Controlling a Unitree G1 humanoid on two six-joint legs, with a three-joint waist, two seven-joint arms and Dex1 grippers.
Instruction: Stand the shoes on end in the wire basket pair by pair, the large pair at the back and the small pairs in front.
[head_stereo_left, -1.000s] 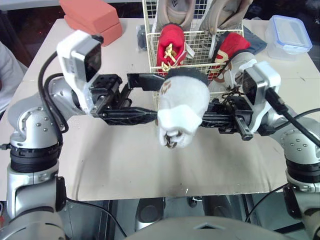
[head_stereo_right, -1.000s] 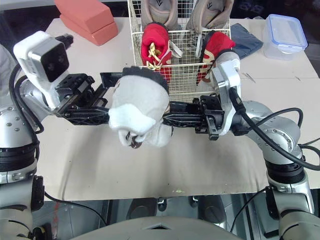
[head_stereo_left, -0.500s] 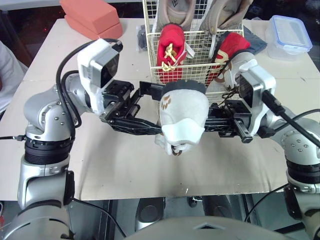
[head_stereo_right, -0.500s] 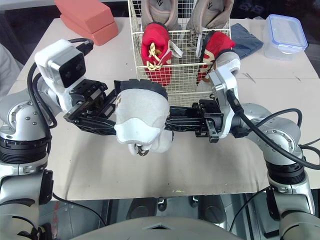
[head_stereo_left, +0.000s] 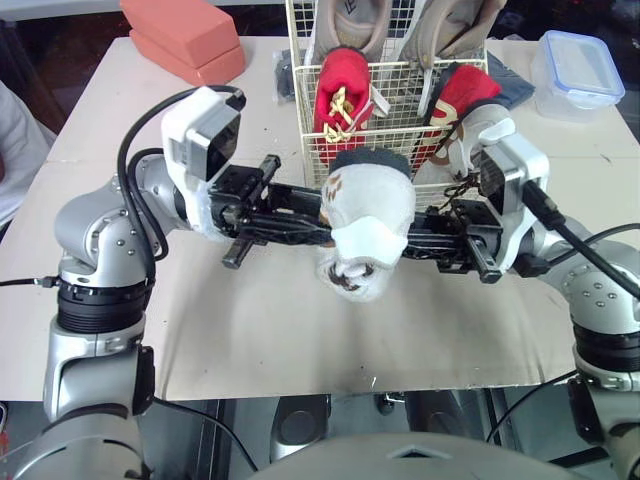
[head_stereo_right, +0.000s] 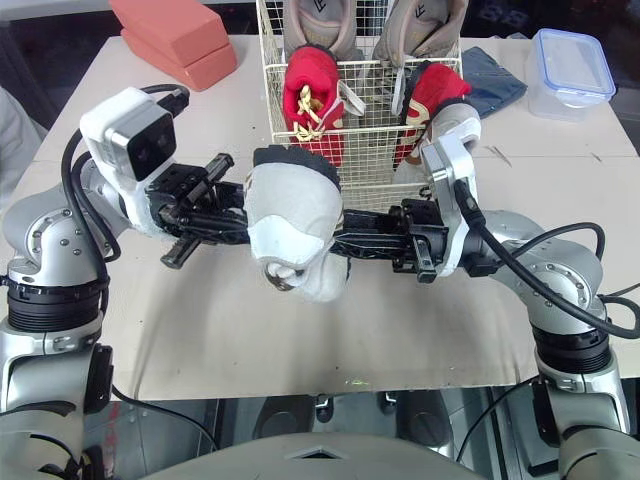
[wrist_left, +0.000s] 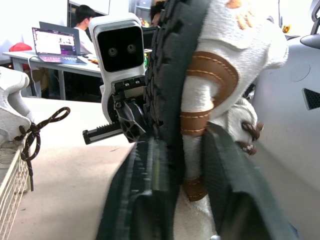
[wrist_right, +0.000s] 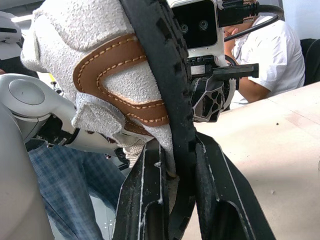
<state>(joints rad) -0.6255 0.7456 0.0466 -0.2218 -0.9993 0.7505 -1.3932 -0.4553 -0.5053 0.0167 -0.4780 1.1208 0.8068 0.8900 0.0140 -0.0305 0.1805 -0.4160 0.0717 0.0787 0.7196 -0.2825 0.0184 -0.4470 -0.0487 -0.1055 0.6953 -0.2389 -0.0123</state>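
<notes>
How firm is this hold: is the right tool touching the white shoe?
Touching. Right wrist view shows the right tool clamped on the black sole of the white shoe.

Bright, even overhead light in the head views, table (head_stereo_left: 250, 340) pale and evenly lit, faint soft shadow under the shoe (head_stereo_left: 365, 215), floor (head_stereo_left: 40, 60) beyond dim, wall (wrist_left: 30, 12) and shoe top washed out in left wrist view.

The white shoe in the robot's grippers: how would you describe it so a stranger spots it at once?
On the table, find the wire basket at the far side; in front of it the left gripper and right gripper pinch one shoe in mid-air. That white shoe is fleecy, with black sole and brown trim, unlike the red shoes and beige shoes standing in the basket.
</notes>
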